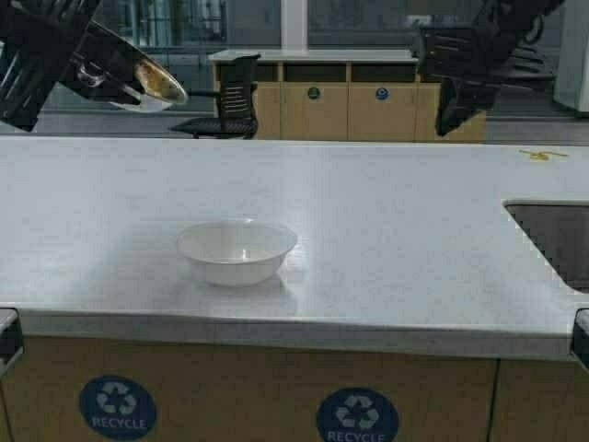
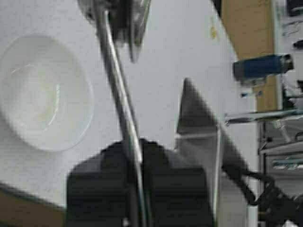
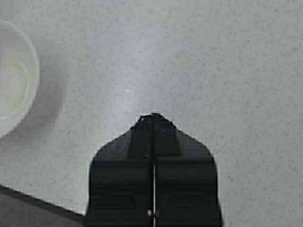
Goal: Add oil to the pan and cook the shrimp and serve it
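Observation:
My left gripper [image 1: 87, 74] is raised high at the far left, above the counter, and shut on the handle [image 2: 116, 80] of the pan [image 1: 152, 83]. The steel pan hangs tilted in the air, its brown-stained inside partly showing. In the left wrist view my left gripper [image 2: 137, 146] clamps the thin handle, with the pan [image 2: 135, 23] beyond it. A white bowl [image 1: 236, 250] [image 2: 40, 92] [image 3: 12, 78] sits on the counter, right of and nearer than the pan. My right gripper [image 1: 451, 115] [image 3: 152, 117] hovers high at the far right, shut and holding nothing. The shrimp and the oil are out of view.
The white counter [image 1: 386, 212] spans the view, its front edge close to me. A sink cut-out [image 1: 552, 235] opens at the right. A small yellow mark [image 1: 543, 155] lies far right. Behind the counter stand a black chair [image 1: 230, 106] and wooden cabinets [image 1: 350, 101].

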You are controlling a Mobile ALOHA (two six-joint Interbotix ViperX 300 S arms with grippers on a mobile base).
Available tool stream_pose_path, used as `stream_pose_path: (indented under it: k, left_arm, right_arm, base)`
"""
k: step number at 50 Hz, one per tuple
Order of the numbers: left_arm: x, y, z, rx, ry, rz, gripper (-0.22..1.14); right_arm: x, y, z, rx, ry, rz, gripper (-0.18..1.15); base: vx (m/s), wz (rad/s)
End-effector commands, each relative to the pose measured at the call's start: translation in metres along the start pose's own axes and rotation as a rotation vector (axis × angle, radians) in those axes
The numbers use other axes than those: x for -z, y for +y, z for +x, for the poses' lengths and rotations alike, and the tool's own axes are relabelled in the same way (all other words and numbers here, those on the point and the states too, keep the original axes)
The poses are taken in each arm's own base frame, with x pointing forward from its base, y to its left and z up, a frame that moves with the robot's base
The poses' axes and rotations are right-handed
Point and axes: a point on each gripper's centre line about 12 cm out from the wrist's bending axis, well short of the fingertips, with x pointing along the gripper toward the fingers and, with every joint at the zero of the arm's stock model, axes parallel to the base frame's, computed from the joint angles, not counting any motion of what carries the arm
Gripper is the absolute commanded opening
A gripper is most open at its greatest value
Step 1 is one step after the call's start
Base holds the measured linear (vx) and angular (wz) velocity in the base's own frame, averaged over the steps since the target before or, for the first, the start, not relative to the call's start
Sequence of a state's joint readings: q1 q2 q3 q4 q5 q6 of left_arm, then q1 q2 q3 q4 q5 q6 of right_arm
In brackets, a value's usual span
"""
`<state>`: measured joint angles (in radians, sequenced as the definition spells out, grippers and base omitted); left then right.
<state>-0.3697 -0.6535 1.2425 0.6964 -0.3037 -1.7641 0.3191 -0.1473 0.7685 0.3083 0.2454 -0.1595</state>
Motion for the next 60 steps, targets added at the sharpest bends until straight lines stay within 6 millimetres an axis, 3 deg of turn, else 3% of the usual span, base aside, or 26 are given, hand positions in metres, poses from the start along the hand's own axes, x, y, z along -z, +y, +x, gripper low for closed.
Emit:
stream_pose_path:
  k: [1,15,36,60]
  left_arm:
    - [0.012,-0.003,0.005,0.001,0.062,0.067,0.04]
    - [0.025,0.023,0.005,-0.117,0.115,0.166,0.04]
    - [0.026,0.03,0.01,-0.164,0.135,0.246,0.04]
    - [0.017,0.016,0.024,-0.139,0.13,0.312,0.04]
  right_arm:
    - [-0.01,0.001,-0.002,-0.003,-0.027,0.001,0.06]
    - [-0.011,0.001,0.001,-0.002,-0.027,0.002,0.06]
    - [-0.01,0.001,0.003,-0.001,-0.021,0.005,0.06]
    - [-0.01,0.001,0.003,-0.001,-0.023,0.007,0.06]
  base:
    - [0.02,0.09]
    - [0.01,0.06]
    - [0.0,0.02]
    - [0.0,0.0]
